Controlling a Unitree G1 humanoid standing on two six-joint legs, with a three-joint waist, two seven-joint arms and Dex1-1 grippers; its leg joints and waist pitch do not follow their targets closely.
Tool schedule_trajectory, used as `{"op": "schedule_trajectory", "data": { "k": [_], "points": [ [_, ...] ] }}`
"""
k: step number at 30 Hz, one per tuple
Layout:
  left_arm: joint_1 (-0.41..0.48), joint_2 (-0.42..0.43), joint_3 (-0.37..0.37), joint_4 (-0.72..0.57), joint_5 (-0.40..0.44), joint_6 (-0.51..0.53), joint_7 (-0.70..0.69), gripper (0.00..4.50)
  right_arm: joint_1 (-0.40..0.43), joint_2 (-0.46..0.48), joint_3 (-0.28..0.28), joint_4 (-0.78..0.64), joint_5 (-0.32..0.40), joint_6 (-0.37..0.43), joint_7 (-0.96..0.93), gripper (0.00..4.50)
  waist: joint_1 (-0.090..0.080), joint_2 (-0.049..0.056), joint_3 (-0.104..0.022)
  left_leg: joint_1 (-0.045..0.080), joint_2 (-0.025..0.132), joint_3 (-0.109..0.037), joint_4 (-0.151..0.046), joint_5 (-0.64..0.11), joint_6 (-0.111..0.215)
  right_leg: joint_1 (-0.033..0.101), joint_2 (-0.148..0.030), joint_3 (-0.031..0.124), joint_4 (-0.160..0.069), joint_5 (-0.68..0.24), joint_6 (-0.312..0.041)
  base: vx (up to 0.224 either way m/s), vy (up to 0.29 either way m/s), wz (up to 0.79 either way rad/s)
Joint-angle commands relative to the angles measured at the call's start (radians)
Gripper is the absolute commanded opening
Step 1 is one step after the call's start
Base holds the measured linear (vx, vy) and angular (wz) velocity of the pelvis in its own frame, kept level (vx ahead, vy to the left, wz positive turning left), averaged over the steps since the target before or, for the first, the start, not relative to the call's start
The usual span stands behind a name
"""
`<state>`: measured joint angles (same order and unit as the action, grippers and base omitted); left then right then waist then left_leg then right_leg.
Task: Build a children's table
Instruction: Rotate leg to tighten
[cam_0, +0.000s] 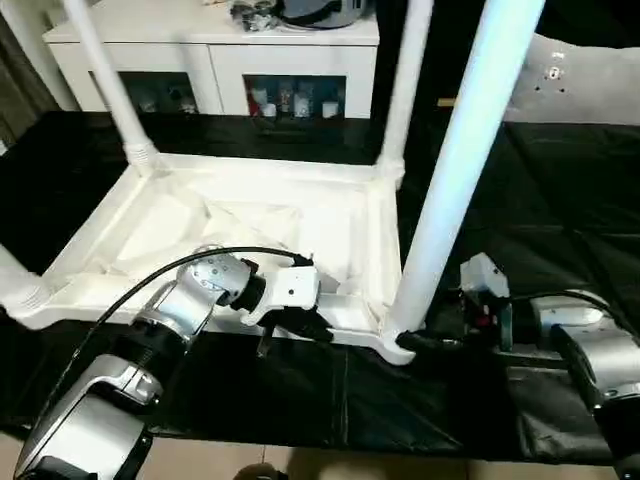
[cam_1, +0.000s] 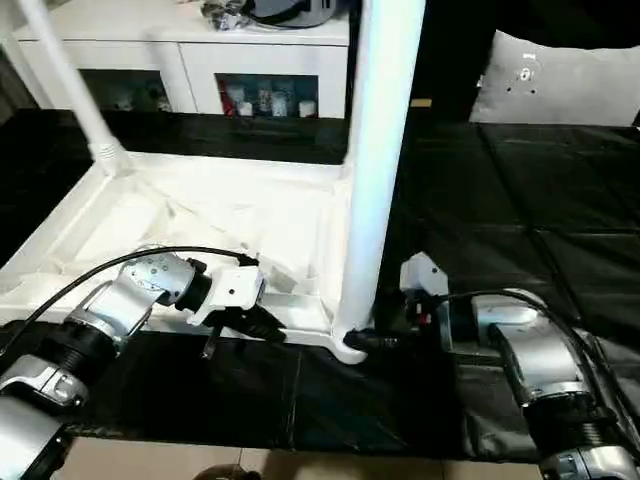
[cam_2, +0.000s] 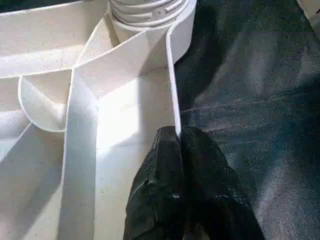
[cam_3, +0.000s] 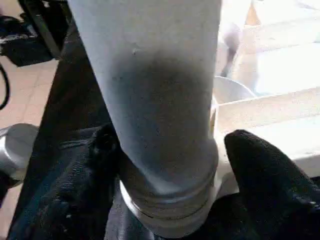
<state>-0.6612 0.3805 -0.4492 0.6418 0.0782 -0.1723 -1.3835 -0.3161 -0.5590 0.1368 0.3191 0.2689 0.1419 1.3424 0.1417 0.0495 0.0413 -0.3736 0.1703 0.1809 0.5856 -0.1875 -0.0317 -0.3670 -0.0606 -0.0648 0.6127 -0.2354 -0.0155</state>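
right gripper (cam_3: 165, 190) brackets white leg (cam_0: 455, 180), fingers spread; left gripper (cam_2: 182, 165) pinched closed on upturned tabletop's rim (cam_2: 172, 75).

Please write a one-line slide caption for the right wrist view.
Right gripper straddles the base of a white leg standing in the tabletop's corner socket.

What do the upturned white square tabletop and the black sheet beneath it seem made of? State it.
Upturned white square tabletop: apparently moulded plastic, smooth with a slight sheen, with thin ribs and round sockets. Black sheet: probably thin plastic film or coated cloth, creased with dull glare.
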Motion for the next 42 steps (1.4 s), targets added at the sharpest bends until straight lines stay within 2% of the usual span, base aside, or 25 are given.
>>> {"op": "schedule_trajectory", "data": {
  "k": [1, 5, 10, 14, 17, 19, 20, 21, 22, 23, 24, 25, 26, 27, 29, 30, 31, 33, 36, 37, 42],
  "points": [
    [0.014, 0.002, -0.077, 0.021, 0.046, -0.01, -0.066, 0.0, -0.006, 0.0, 0.008, -0.002, 0.007, 0.01, 0.006, 3.13, -0.005, -0.018, -0.057, 0.014, 0.078, -0.026, -0.059, -0.111, 0.1, 0.034, -0.106, 0.053, -0.066, -0.032, -0.239, 0.0, 0.0, 0.0],
    [0.009, -0.004, -0.073, 0.036, 0.049, -0.015, -0.075, 0.0, 0.002, -0.001, 0.014, -0.002, 0.006, 0.017, 0.016, 2.78, -0.004, -0.019, -0.058, 0.014, 0.077, -0.026, -0.058, -0.107, 0.101, 0.034, -0.105, 0.052, -0.064, -0.026, -0.238, 0.0, 0.0, 0.0],
    [0.008, -0.007, -0.07, 0.049, 0.043, -0.012, -0.076, 0.0, 0.006, 0.007, 0.022, -0.003, 0.006, 0.026, 0.017, 2.63, -0.003, -0.018, -0.059, 0.013, 0.077, -0.026, -0.057, -0.103, 0.101, 0.035, -0.105, 0.051, -0.063, -0.018, -0.24, 0.0, 0.0, 0.0],
    [0.017, -0.01, -0.054, 0.043, 0.035, 0.013, -0.051, 0.0, 0.02, 0.023, 0.019, -0.023, 0.028, 0.071, 0.003, 2.62, -0.003, -0.013, -0.058, 0.015, 0.079, -0.028, -0.058, -0.116, 0.095, 0.035, -0.105, 0.051, -0.064, -0.026, -0.244, 0.0, 0.0, 0.0],
    [0.023, -0.032, -0.029, 0.03, 0.034, 0.086, 0.023, 0.0, 0.032, 0.055, -0.008, -0.041, 0.056, 0.13, -0.06, 2.61, -0.003, -0.014, -0.056, 0.016, 0.08, -0.027, -0.061, -0.124, 0.088, 0.034, -0.105, 0.052, -0.065, -0.035, -0.246, 0.0, 0.0, 0.0],
    [0.029, -0.058, -0.006, 0.017, 0.026, 0.145, 0.086, 0.0, 0.035, 0.088, -0.03, -0.042, 0.065, 0.165, -0.13, 2.61, -0.006, -0.013, -0.049, 0.019, 0.078, -0.027, -0.066, -0.174, 0.064, 0.033, -0.108, 0.053, -0.078, -0.145, -0.237, 0.0, 0.0, 0.0],
    [0.033, -0.076, 0.009, 0.008, 0.015, 0.185, 0.117, 0.0, 0.035, 0.108, -0.041, -0.036, 0.058, 0.176, -0.182, 2.61, -0.006, -0.013, -0.049, 0.019, 0.078, -0.027, -0.066, -0.174, 0.064, 0.033, -0.108, 0.053, -0.078, -0.145, -0.237, 0.0, 0.0, 0.0],
    [0.041, -0.119, 0.035, -0.003, -0.004, 0.257, 0.18, 0.0, 0.029, 0.168, -0.069, -0.005, 0.032, 0.164, -0.312, 2.61, -0.011, -0.014, -0.043, 0.026, 0.078, -0.027, -0.072, -0.226, 0.03, 0.026, -0.112, 0.056, -0.09, -0.269, -0.217, 0.0, 0.0, 0.0],
    [0.042, -0.129, 0.04, -0.003, -0.005, 0.276, 0.199, 0.0, 0.027, 0.185, -0.077, 0.005, 0.027, 0.162, -0.345, 2.61, -0.014, -0.012, -0.04, 0.028, 0.075, -0.029, -0.073, -0.245, 0.019, 0.022, -0.113, 0.055, -0.095, -0.316, -0.211, 0.0, 0.0, 0.0],
    [0.042, -0.141, 0.045, -0.003, -0.006, 0.294, 0.218, 0.0, 0.025, 0.203, -0.087, 0.013, 0.024, 0.163, -0.379, 2.61, -0.021, -0.015, -0.039, 0.026, 0.072, -0.036, -0.077, -0.27, 0.001, 0.027, -0.117, 0.054, -0.102, -0.398, -0.184, -0.051, 0.003, -0.05],
    [0.043, -0.143, 0.047, -0.003, -0.006, 0.299, 0.223, 0.0, 0.024, 0.208, -0.089, 0.015, 0.023, 0.166, -0.387, 2.61, -0.029, -0.016, -0.038, 0.023, 0.071, -0.039, -0.083, -0.28, -0.004, 0.027, -0.113, 0.053, -0.106, -0.424, -0.16, 0.0, 0.0, 0.0],
    [0.036, -0.168, 0.059, 0.011, -0.002, 0.323, 0.277, 0.0, 0.013, 0.235, -0.102, 0.036, 0.012, 0.166, -0.448, 2.61, -0.039, -0.013, -0.037, 0.025, 0.073, -0.039, -0.085, -0.293, -0.006, 0.023, -0.109, 0.054, -0.107, -0.414, -0.155, 0.0, 0.0, 0.0],
    [0.026, -0.195, 0.073, 0.028, 0.005, 0.347, 0.342, 0.0, 0.004, 0.263, -0.112, 0.056, -0.001, 0.162, -0.508, 2.6, -0.039, -0.013, -0.037, 0.025, 0.073, -0.039, -0.085, -0.293, -0.006, 0.023, -0.109, 0.054, -0.107, -0.414, -0.155, 0.0, 0.0, 0.0],
    [0.014, -0.229, 0.093, 0.043, 0.018, 0.383, 0.429, 0.0, -0.004, 0.299, -0.123, 0.07, -0.017, 0.162, -0.584, 2.6, -0.053, -0.012, -0.039, 0.027, 0.071, -0.039, -0.085, -0.308, -0.019, 0.02, -0.108, 0.053, -0.107, -0.393, -0.167, 0.0, 0.0, 0.0],
    [0.001, -0.257, 0.109, 0.051, 0.022, 0.427, 0.486, 0.0, -0.011, 0.326, -0.133, 0.082, -0.027, 0.165, -0.644, 2.6, -0.058, -0.01, -0.039, 0.027, 0.067, -0.039, -0.082, -0.308, -0.01, 0.021, -0.11, 0.055, -0.111, -0.398, -0.163, 0.0, 0.0, 0.0],
    [-0.014, -0.298, 0.135, 0.053, 0.028, 0.482, 0.572, 0.0, -0.03, 0.366, -0.156, 0.115, -0.044, 0.156, -0.743, 2.6, -0.061, -0.013, -0.039, 0.024, 0.067, -0.036, -0.082, -0.296, -0.005, 0.02, -0.109, 0.056, -0.111, -0.382, -0.163, 0.0, 0.0, 0.0],
    [-0.014, -0.298, 0.135, 0.053, 0.028, 0.482, 0.572, 0.0, -0.03, 0.366, -0.156, 0.115, -0.044, 0.156, -0.743, 2.6, -0.063, -0.012, -0.039, 0.026, 0.067, -0.036, -0.082, -0.295, -0.006, 0.018, -0.108, 0.056, -0.11, -0.378, -0.167, 0.0, 0.0, 0.0],
    [-0.032, -0.335, 0.15, 0.053, 0.043, 0.521, 0.646, 0.0, -0.07, 0.425, -0.22, 0.183, -0.032, 0.136, -0.88, 2.6, -0.065, -0.011, -0.042, 0.023, 0.065, -0.037, -0.08, -0.28, 0.0, 0.02, -0.11, 0.056, -0.11, -0.366, -0.168, 0.0, 0.0, 0.0],
    [-0.031, -0.338, 0.136, 0.042, 0.056, 0.518, 0.645, 0.0, -0.083, 0.442, -0.226, 0.203, -0.039, 0.098, -0.902, 2.6, -0.067, -0.012, -0.046, 0.015, 0.066, -0.035, -0.078, -0.233, 0.022, 0.024, -0.104, 0.056, -0.104, -0.265, -0.176, 0.0, 0.0, 0.0],
    [-0.023, -0.33, 0.127, 0.032, 0.064, 0.508, 0.635, 0.0, -0.082, 0.447, -0.231, 0.202, -0.043, 0.086, -0.907, 3.15, -0.066, -0.011, -0.049, 0.012, 0.064, -0.033, -0.077, -0.212, 0.032, 0.028, -0.105, 0.055, -0.1, -0.22, -0.182, 0.0, 0.0, 0.0],
    [0.003, -0.28, 0.107, 0.008, 0.082, 0.475, 0.602, 0.0, -0.06, 0.42, -0.252, 0.179, -0.027, 0.038, -0.848, 3.51, -0.06, -0.011, -0.057, 0.007, 0.066, -0.03, -0.066, -0.117, 0.077, 0.035, -0.104, 0.054, -0.082, -0.049, -0.212, 0.0, 0.0, 0.0]
  ]
}}
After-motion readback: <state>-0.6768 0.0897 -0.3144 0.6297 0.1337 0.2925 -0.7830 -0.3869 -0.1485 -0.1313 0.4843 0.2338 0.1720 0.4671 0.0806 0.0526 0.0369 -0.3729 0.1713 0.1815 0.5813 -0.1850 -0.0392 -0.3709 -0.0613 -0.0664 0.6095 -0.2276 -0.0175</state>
